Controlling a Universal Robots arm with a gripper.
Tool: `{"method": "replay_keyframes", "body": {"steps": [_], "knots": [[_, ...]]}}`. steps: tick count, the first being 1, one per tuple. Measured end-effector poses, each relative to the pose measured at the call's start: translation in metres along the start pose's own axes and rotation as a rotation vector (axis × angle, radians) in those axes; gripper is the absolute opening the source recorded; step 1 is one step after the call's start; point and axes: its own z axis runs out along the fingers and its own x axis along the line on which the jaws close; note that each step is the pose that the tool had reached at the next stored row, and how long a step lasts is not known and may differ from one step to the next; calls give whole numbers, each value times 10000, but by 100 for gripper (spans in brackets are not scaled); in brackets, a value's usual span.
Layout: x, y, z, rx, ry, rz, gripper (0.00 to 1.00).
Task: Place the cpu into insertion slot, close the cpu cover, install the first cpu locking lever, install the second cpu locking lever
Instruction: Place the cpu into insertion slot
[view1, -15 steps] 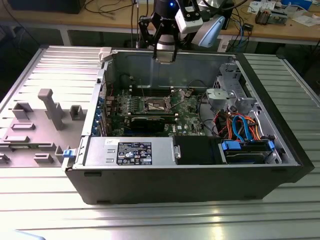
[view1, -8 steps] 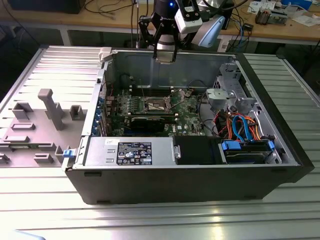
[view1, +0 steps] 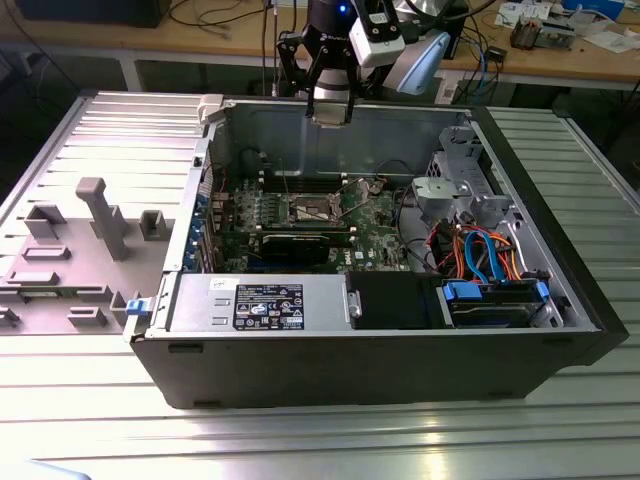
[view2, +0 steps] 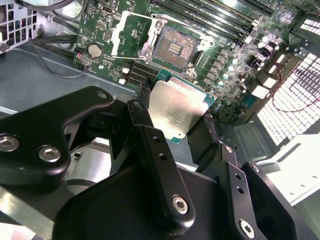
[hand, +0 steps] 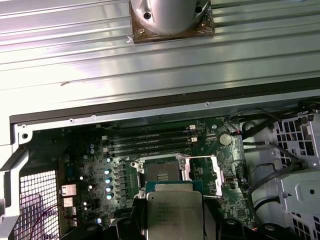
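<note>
Up over the case (view1: 400, 372), tool (view2: 175, 107) grips cpu (view2: 177, 119) by opp. edges, flat, metal top up.

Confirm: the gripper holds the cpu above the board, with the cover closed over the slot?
No: the cover lies open beside the empty slot, as the second wrist view shows. The gripper does hold the cpu above the board.

You're working on a ribbed silvery metal table (view1: 320, 445), glare patches near its front. Behind it: wooden workbench (view1: 120, 38), cables (view1: 215, 15) strewn over it, dark underneath.
</note>
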Motion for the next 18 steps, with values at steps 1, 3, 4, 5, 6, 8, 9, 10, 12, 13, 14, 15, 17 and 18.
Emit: {"method": "replay_keyframes", "body": {"steps": [1, 3, 4, 5, 6, 8, 9, 10, 12, 13, 14, 15, 17, 18], "knots": [[0, 0, 0, -1, -3, 30, 55], [0, 0, 1, -4, -15, 162, 55], [0, 0, 1, -4, -21, 244, 55], [0, 0, 1, -6, -31, 354, 55], [0, 0, 1, -6, -32, 355, 55], [0, 0, 1, -6, -31, 356, 55], [0, 0, 1, -7, -32, 356, 55], [0, 0, 1, -6, -32, 357, 55], [0, 0, 1, -6, -31, 357, 55], [0, 0, 1, -7, -31, 356, 55], [0, 0, 1, -6, -31, 357, 55], [0, 0, 1, -6, -31, 357, 55], [0, 0, 1, -7, -32, 366, 55], [0, 0, 2, -7, -33, 373, 55]]}}
